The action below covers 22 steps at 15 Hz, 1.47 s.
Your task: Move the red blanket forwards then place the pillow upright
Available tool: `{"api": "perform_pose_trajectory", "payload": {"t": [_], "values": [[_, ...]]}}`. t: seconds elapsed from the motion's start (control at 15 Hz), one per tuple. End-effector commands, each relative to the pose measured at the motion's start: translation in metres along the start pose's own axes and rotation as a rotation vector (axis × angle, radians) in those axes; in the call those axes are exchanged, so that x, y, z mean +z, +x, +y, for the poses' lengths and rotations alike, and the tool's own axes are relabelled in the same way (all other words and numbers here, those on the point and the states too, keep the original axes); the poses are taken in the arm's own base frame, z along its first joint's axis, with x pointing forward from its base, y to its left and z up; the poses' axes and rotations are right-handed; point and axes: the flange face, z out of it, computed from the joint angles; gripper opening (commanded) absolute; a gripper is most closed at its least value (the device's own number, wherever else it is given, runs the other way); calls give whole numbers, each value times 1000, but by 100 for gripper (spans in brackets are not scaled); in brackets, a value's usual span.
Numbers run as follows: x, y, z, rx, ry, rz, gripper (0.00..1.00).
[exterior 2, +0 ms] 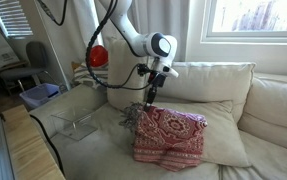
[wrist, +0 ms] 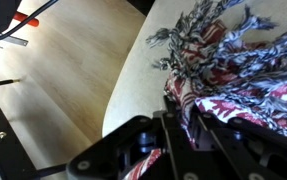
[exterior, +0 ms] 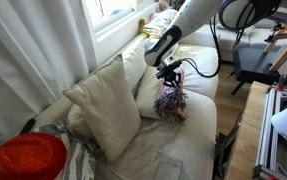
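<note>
Gripper (exterior 2: pixel 146 105) is pinching fringe of red blanket (exterior 2: pixel 171 138), lying mid-seat on sofa (exterior 2: pixel 233 125); pillow (exterior: pixel 108 100) leaning at sofa's end. Best dragging low & slow twd sofa's front edge, keeping grip tight.

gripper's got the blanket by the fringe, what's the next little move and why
Probably drag the red blanket a short way toward the front edge of the sofa seat, with the gripper shut as it is. The wrist view shows the fringed edge pinched between the fingers, and the blanket lies bunched mid-seat. The pillow can wait.
</note>
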Motion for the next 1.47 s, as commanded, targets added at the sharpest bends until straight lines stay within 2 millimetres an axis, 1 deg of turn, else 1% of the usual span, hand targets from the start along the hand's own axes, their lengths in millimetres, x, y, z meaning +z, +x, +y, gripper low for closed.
{"api": "perform_pose_trajectory", "payload": {"t": [0.0, 0.27, 0.33, 0.4, 0.47, 0.6, 0.67, 0.73, 0.8, 0.87, 0.93, 1.0, 1.13, 1.2, 1.27, 1.33, 1.4], "values": [[-1, 1, -1, 0, 1, 0, 15], [-1, 1, -1, -1, 1, 1, 15], [-1, 1, -1, -1, 1, 0, 4], [17, 10, 1, 1, -72, -34, 4], [31, 18, 6, 6, -105, -54, 4], [74, 36, 22, 50, -196, -105, 4], [98, 47, 31, 97, -218, -119, 4], [121, 55, 36, 101, -251, -153, 4], [144, 60, 38, 82, -272, -198, 4], [161, 65, 38, 64, -266, -236, 4], [178, 70, 34, 44, -237, -249, 4], [191, 74, 33, 38, -237, -270, 4], [210, 81, 30, 32, -231, -291, 4], [217, 84, 31, 40, -237, -301, 4], [219, 85, 32, 37, -233, -315, 4], [212, 80, 40, 49, -227, -321, 31], [211, 82, 38, 43, -220, -321, 40]]}}
